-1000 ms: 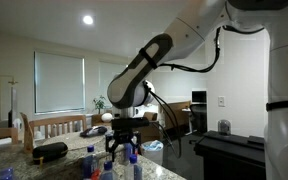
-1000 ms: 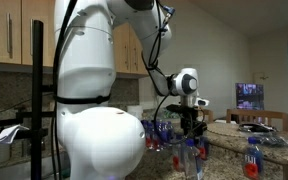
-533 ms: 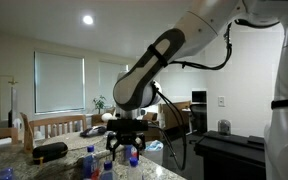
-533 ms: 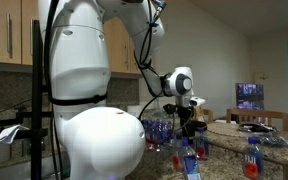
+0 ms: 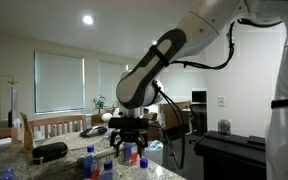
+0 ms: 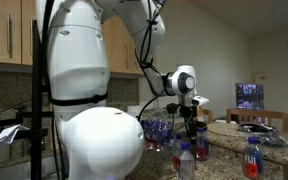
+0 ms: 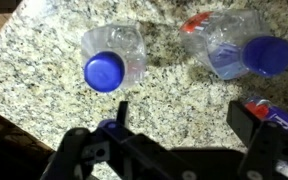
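In the wrist view my gripper (image 7: pixel 184 120) hangs open over a speckled granite countertop (image 7: pixel 174 85), and only bare stone shows between its two black fingers. A clear plastic bottle with a blue cap (image 7: pixel 109 62) stands just beyond the left finger. A second clear blue-capped bottle (image 7: pixel 229 45) stands beyond the right finger. A red-labelled bottle (image 7: pixel 274 112) shows right beside the right fingertip. In both exterior views the gripper (image 5: pixel 129 150) (image 6: pixel 192 138) points down among several blue-capped bottles (image 5: pixel 90 160) (image 6: pixel 185 160) on the counter.
A dark flat object (image 5: pixel 50 151) lies on the counter at the left, with wooden chairs (image 5: pixel 54 125) behind it. A black piece of furniture (image 5: pixel 229 152) stands at the right. More bottles (image 6: pixel 160 130) cluster behind the gripper, and another bottle (image 6: pixel 252 157) stands at the right.
The jaws have spread a little wider. The arm has swung slightly sideways over the bottles and is still moving slowly.
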You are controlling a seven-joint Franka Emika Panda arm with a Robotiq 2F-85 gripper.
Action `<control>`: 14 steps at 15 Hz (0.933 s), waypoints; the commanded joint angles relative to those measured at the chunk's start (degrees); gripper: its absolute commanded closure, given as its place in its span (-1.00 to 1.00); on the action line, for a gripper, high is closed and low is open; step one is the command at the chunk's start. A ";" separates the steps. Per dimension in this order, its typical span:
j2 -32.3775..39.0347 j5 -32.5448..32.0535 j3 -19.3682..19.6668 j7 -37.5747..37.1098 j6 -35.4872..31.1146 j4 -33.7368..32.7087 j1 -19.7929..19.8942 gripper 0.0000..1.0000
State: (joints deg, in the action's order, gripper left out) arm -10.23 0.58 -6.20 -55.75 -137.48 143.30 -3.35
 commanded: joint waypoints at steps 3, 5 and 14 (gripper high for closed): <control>-2.20 1.28 -0.20 3.98 4.76 0.17 -0.07 -1.00; -3.10 2.80 -0.01 6.52 6.67 0.64 -0.52 -1.00; -6.84 6.51 -0.44 6.31 9.68 4.17 -0.59 -1.00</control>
State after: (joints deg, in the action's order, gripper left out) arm -14.27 4.23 -6.48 -50.74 -128.05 144.54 -3.93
